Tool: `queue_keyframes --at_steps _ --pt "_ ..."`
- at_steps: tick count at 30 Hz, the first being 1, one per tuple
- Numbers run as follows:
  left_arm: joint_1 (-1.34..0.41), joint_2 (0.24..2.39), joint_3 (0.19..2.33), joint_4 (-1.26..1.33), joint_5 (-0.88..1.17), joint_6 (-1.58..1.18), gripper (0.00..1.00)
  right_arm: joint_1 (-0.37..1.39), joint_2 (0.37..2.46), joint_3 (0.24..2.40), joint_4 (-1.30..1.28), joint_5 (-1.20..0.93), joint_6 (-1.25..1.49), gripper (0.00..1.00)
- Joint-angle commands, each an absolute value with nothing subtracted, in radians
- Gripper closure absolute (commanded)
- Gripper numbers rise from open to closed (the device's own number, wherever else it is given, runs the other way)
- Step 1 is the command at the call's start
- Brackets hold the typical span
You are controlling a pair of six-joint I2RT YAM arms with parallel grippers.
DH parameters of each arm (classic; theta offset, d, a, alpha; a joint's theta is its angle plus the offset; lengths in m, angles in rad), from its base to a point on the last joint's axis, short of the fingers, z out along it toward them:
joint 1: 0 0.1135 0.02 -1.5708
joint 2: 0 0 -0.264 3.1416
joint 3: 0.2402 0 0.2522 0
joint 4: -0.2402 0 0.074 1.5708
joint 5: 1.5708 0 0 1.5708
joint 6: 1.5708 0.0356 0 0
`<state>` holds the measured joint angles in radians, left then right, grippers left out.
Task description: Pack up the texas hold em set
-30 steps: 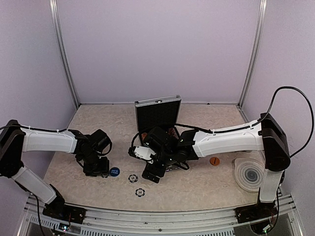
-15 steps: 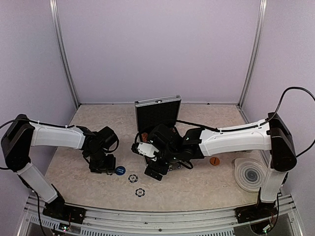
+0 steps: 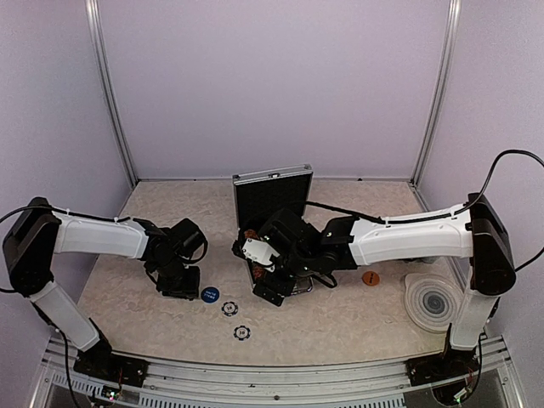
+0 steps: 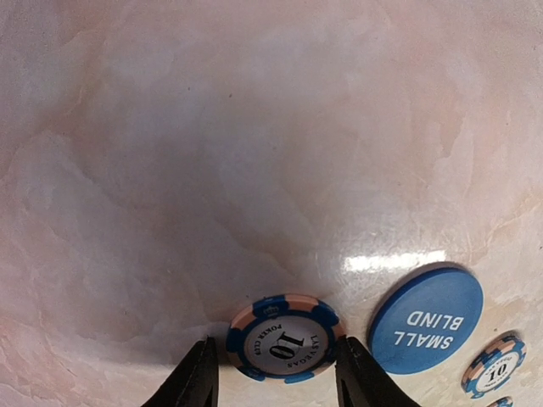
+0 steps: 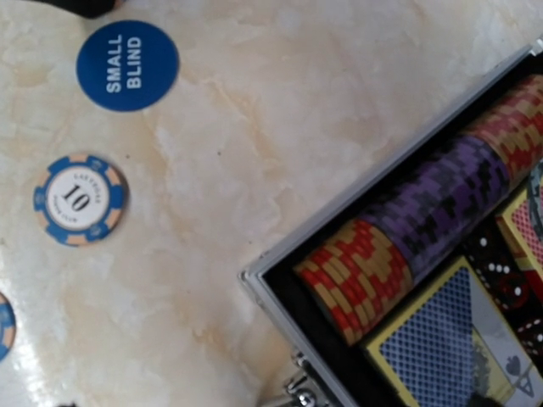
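**A chip between the fingers**

The top view hides it, but the left wrist view shows a blue chip (image 4: 284, 339) flat on the table (image 4: 254, 127). It lies between the left gripper (image 4: 277, 360) fingers, very close to both. I cannot tell if they pinch it. A blue button (image 4: 427, 318) lies beside it. The right gripper (image 3: 265, 293) is spread wide, holding nothing, by the case (image 5: 339, 233). The case is open, and only the right wrist view shows its chip rows (image 5: 424, 212) and cards (image 5: 428, 343).

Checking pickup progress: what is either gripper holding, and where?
Left gripper flanks the blue 10 chip at opposite rim edges; grip cannot be told. Right gripper holds nothing.
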<state>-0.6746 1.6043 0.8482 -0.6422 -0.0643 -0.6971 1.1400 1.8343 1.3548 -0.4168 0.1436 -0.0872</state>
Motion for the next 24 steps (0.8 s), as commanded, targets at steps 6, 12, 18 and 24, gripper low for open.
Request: queue_keyframes --at_steps 6,12,18,24 --pt "-0.669 1.695 0.827 -0.614 -0.022 -0.656 0.56 1.125 1.807 1.34 -0.409 0.149 -0.082 0.01" --pt "-0.668 1.703 0.842 -0.627 -0.036 -0.645 0.64 1.123 1.802 1.335 -0.405 0.139 -0.083 0.01" --pt "-0.668 1.665 0.864 -0.648 -0.058 -0.642 0.64 1.121 1.793 1.321 -0.396 0.139 -0.076 0.01" --pt "-0.669 1.593 0.939 -0.703 -0.114 -0.625 0.64 1.112 1.783 1.322 -0.39 0.122 -0.053 0.01"
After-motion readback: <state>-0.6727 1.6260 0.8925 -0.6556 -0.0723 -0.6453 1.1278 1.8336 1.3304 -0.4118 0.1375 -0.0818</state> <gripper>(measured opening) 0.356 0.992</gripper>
